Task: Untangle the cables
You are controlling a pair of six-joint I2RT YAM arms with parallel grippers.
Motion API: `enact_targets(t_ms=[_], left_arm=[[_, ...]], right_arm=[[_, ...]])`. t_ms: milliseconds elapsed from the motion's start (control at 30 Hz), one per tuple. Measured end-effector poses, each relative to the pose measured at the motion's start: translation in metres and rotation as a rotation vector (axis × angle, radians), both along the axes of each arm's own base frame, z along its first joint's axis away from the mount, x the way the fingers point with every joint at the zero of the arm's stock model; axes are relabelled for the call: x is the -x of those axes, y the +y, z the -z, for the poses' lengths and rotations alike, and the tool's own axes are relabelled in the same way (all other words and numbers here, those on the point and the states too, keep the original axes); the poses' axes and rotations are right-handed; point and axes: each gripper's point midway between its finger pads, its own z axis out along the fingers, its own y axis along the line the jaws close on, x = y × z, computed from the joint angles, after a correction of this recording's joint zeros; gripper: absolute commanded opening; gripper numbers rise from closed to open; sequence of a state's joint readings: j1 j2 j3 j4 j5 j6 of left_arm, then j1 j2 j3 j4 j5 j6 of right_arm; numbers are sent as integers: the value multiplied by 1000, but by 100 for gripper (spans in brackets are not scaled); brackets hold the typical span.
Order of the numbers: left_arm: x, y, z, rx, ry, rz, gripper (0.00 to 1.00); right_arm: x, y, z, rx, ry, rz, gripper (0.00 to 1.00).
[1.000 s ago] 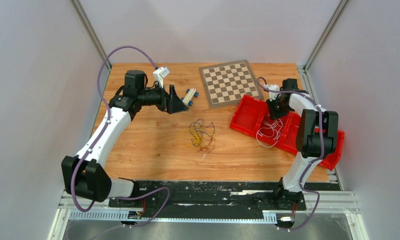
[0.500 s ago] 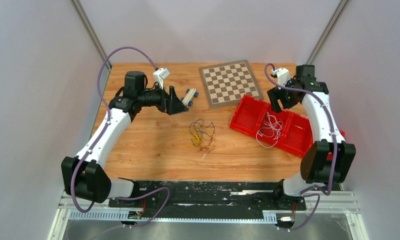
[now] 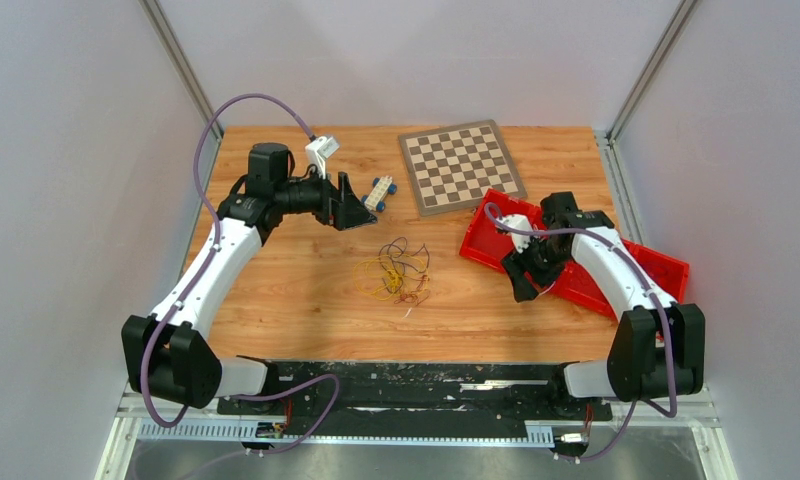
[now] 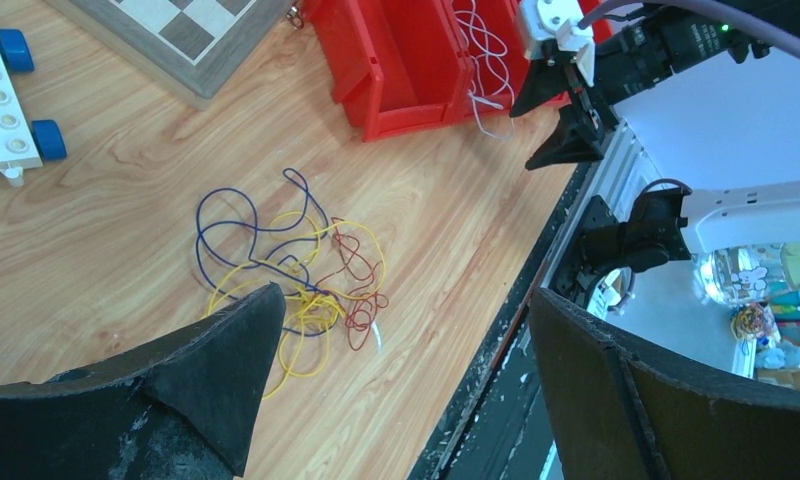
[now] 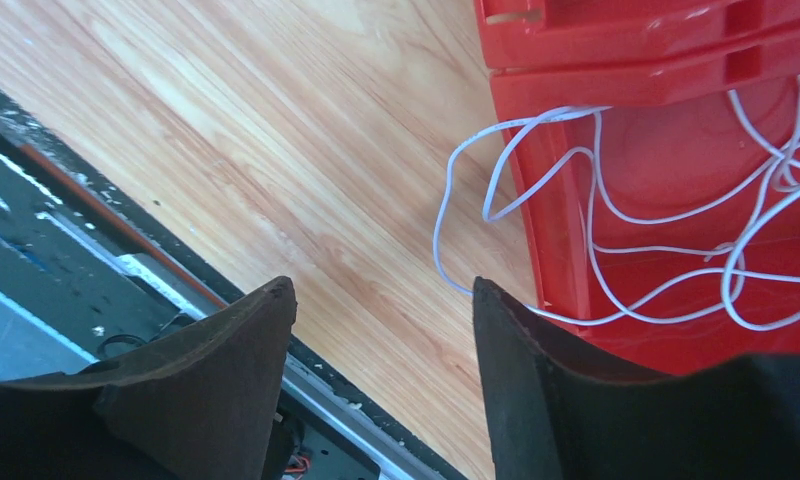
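Several hair-thin wires [image 4: 291, 275], dark blue, yellow and red, lie in one loose knot on the bare counter [image 3: 296, 290], about midway between the two arms. One more, the white wire [image 5: 616, 235], lies coiled in the red tray [image 3: 484, 240], with one loop hanging over the tray's edge onto the wood.

I judge all of them very light and soft. They will not resist a pull, but if I lift only one, the whole knot will probably come along with it. They also look slippery and too thin for a loose pinch. So I would take one strand at an outer loop, for example the blue loop on the far side of the knot, and close fully on it while the other arm holds the rest down.

The right fingers [image 3: 524, 283] hover low beside the tray's near edge, partly spread, with nothing between them; the white loop passes just beside one tip. The left fingers [image 3: 354, 205] are spread wide and empty, well apart from the knot, near a toy block with blue wheels [image 3: 380, 190].
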State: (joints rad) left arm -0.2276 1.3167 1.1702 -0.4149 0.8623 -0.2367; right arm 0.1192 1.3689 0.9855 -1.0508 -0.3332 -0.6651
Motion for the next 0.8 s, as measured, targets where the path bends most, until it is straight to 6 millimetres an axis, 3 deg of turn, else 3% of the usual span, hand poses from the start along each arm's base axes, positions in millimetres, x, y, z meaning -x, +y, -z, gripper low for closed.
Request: enact_targets(t_ms=[267,367,500,600,733,800], left_arm=[[2,1,0,-2,4,0,100],[3,1,-1,-3,5,-3,100],[3,2,0,-6,7,-6,100],[4,2,0,-7,9,-7,100],[4,2,0,-7,9,-7,100],[4,2,0,-7,10,-7,100]], right_arm=[[-17,-1,16,40,-77,-25,56],[-14,-4,28,55,-58,-32,50],[-4,-8,40,77,-27,-48,28],[-5,-10,40,89,-34,-62,4],[-12,-13,33,105,-67,-77,0],[-25,-16,21,110,-112,-75,0]])
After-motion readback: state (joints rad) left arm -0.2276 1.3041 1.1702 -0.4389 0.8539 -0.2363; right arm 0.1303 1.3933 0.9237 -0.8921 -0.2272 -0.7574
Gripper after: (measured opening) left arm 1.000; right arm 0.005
